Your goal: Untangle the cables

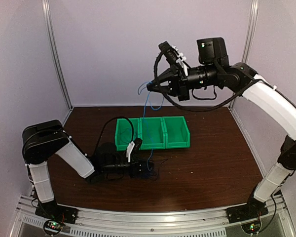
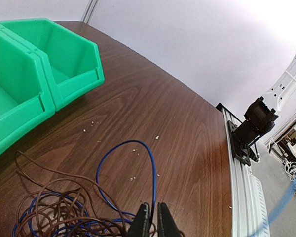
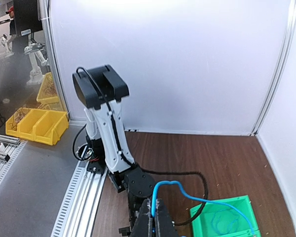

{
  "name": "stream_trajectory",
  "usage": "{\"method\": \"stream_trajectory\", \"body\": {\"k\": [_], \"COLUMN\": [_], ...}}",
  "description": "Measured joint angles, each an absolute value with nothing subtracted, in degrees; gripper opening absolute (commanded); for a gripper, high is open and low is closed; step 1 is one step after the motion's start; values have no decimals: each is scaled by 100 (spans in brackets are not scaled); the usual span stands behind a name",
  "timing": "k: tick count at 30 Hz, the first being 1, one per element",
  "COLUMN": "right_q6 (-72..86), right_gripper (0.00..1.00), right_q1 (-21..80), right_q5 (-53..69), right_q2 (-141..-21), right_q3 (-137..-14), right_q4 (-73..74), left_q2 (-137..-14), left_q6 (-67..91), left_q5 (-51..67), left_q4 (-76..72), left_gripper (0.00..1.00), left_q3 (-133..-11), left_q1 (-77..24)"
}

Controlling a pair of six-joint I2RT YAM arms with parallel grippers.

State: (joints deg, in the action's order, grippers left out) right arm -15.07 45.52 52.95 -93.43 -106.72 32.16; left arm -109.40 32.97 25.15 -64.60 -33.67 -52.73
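Jaws of the right gripper (image 3: 154, 210) are pressed together on the blue cable (image 3: 170, 183), which arches out past the fingertips and drops away to the right over a green bin below. Seen from above, this gripper (image 1: 150, 87) hangs high over the back of the table (image 1: 217, 163). The blue strand falls from it in a loose line past the row of three green bins (image 1: 175, 132), crossing the middle one on its way down toward the left gripper. The left gripper (image 2: 150, 212) sits low over the wood in front of the bins. Its jaws stand almost together, and a loop of the blue cable (image 2: 153, 173) runs down into the slit between them, so it looks pinched there. Right beside it lies the tangle of dark cables (image 2: 59, 210), with blue turns mixed through it, resting on the table near the bins' front.
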Motion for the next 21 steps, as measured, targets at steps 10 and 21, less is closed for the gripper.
{"method": "stream_trajectory", "body": {"k": [10, 21], "right_q6": [-1662, -1774], "right_gripper": [0, 0], "right_q1": [4160, 3557], "right_q5": [5384, 5448], "right_q2": [-8882, -8412], "right_q3": [-11688, -11389], "right_q4": [3382, 3544], "left_q2": [-11067, -10731], "left_q6": [3334, 3393], "left_q5": [2536, 2558], "left_q4": [-6287, -5933], "left_gripper": [5, 39], "left_q3": [-3476, -3479], "left_q1": [-5280, -5336]}}
